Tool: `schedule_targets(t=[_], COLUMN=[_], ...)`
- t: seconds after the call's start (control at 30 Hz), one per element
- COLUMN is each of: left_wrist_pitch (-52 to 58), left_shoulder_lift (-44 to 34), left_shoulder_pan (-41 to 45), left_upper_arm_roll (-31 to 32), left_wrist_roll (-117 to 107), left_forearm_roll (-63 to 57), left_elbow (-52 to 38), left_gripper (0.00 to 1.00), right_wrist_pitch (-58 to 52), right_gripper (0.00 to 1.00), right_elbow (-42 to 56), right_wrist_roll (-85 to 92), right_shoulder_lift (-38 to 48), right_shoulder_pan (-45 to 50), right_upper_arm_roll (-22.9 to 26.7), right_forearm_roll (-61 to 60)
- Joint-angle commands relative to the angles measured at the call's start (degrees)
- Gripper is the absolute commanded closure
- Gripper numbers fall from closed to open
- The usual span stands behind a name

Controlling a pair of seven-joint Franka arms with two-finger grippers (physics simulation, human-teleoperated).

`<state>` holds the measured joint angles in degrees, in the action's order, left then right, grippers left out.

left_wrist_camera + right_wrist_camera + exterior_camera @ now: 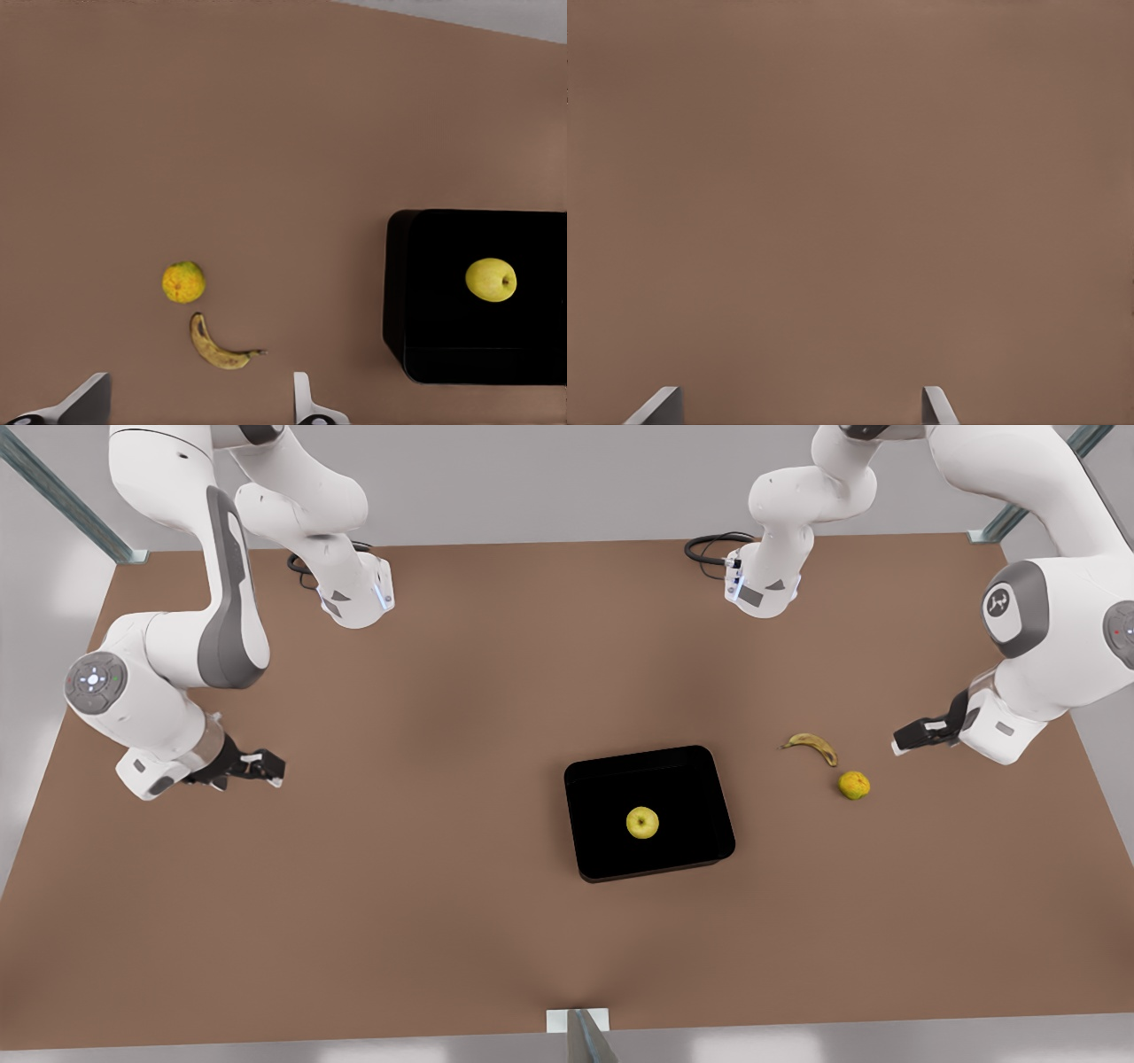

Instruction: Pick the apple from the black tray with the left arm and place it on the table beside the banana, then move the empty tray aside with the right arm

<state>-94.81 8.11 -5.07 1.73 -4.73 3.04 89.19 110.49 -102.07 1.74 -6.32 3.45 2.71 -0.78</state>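
The yellow-green apple (642,822) (491,280) lies near the middle of the glossy black tray (602,850) (425,354), which rests on the brown table (443,691). A spotted banana (812,745) (217,346) lies on the table toward the front view's right of the tray. My left gripper (904,742) (197,403) hovers open just beyond the banana, at the front view's right, holding nothing. Far off at the front view's left, my right gripper (270,769) (799,403) waits open over bare table.
A mottled orange-yellow round fruit (854,785) (183,282) sits close to the banana. Both arm bases (354,598) (762,589) stand at the table's far edge with cables. Metal frame posts (997,527) mark the corners.
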Motion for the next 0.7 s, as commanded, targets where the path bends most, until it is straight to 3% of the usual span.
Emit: schedule_targets(t=[0.0,0.07,0.13,0.27,0.37,0.43,0.53,0.67], left_wrist_pitch=[-1.2,-1.3,-1.9,-3.6,-4.5,-10.6,-16.1,-23.1], left_shoulder_lift=[0.0,0.0,2.5,5.3,13.3,18.7,32.3,35.2], left_shoulder_pan=[0.1,0.1,3.6,18.0,27.9,28.4,28.1,31.0], left_upper_arm_roll=[0.0,0.0,4.3,4.7,4.7,4.2,2.1,2.5], left_wrist_roll=[3.2,-1.7,-3.4,-14.0,-32.6,-34.5,-35.0,-46.2], left_forearm_roll=[0.6,1.5,0.9,1.2,-0.8,-2.6,-5.0,-4.9], left_elbow=[0.0,-0.2,0.5,-2.1,-8.7,-8.9,-19.7,-19.7], left_gripper=[0.00,0.00,0.00,0.00,0.00,0.00,0.00,0.00], right_wrist_pitch=[3.6,2.5,-3.3,-8.6,-8.7,-9.0,-9.1,-10.6], right_gripper=[0.00,0.00,0.00,0.00,0.00,0.00,0.00,0.00], right_elbow=[0.0,1.1,3.2,5.5,5.4,5.5,5.5,6.1], right_wrist_roll=[0.3,0.2,-0.1,-0.4,-2.5,-2.5,-2.8,-4.3], right_shoulder_lift=[0.1,0.2,1.8,2.4,2.2,2.2,2.2,1.9], right_shoulder_pan=[0.2,0.2,0.2,0.2,0.2,0.2,0.2,0.1], right_upper_arm_roll=[0.0,-0.2,-2.4,-6.8,-7.7,-7.7,-7.9,-7.9], right_forearm_roll=[0.1,0.1,0.2,1.4,1.5,1.5,3.3,6.3])
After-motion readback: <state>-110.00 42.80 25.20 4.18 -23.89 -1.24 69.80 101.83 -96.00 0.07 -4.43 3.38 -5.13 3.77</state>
